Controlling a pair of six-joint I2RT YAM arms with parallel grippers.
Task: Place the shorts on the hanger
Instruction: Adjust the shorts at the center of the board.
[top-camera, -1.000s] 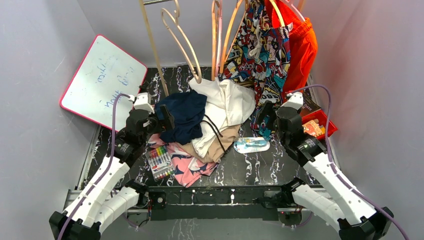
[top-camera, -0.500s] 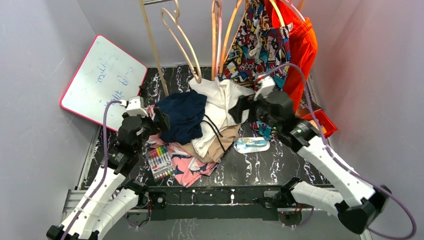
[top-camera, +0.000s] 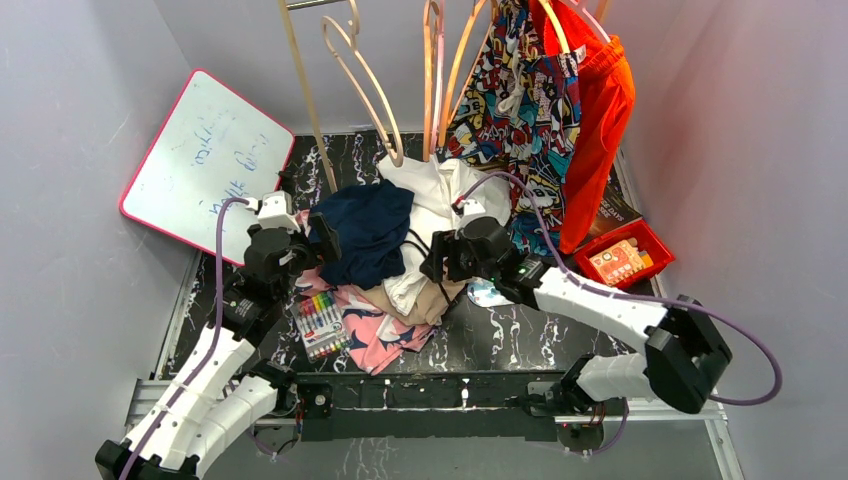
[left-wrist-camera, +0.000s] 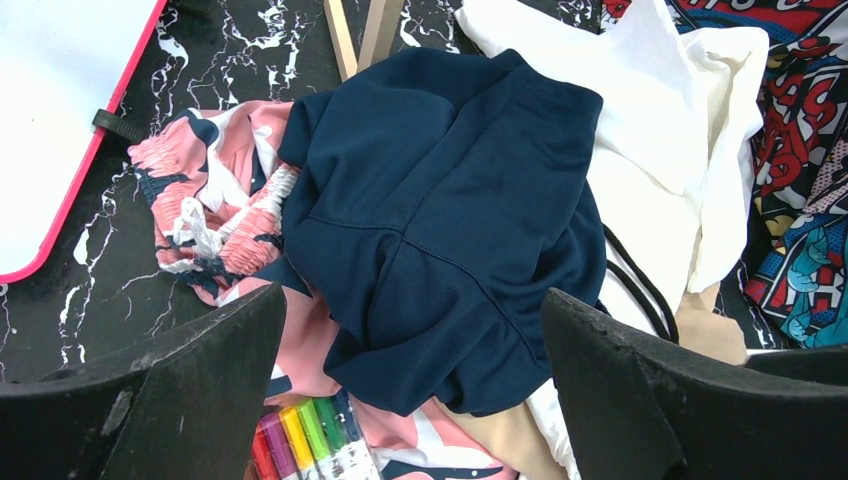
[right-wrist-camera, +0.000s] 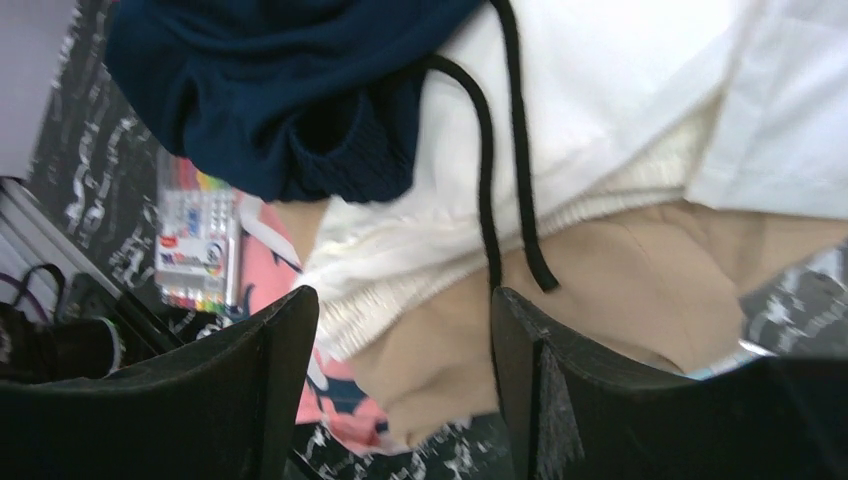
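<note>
The navy shorts (top-camera: 365, 230) lie crumpled on top of a pile of clothes at mid-table, and they fill the left wrist view (left-wrist-camera: 440, 210). My left gripper (top-camera: 325, 240) hovers open at their left edge, its jaws spread wide over the fabric (left-wrist-camera: 412, 300). My right gripper (top-camera: 437, 258) is open over the pile's right side, straddling beige and white cloth (right-wrist-camera: 400, 330), with the shorts (right-wrist-camera: 280, 90) and a black drawstring (right-wrist-camera: 490, 170) just beyond. The orange-tan hanger (top-camera: 457, 72) hangs at the back, empty.
Behind hang pale hangers (top-camera: 365, 80), a pink hanger (top-camera: 432, 70), comic-print shorts (top-camera: 515, 90) and orange shorts (top-camera: 600, 100). A whiteboard (top-camera: 205, 160) leans at the left. A marker pack (top-camera: 320, 322) lies by the pile, and a red box (top-camera: 625, 258) sits at the right.
My right arm has swung left from the table's right side to the pile's right edge, its jaws narrowing slightly. My left gripper has barely shifted by the shorts.
</note>
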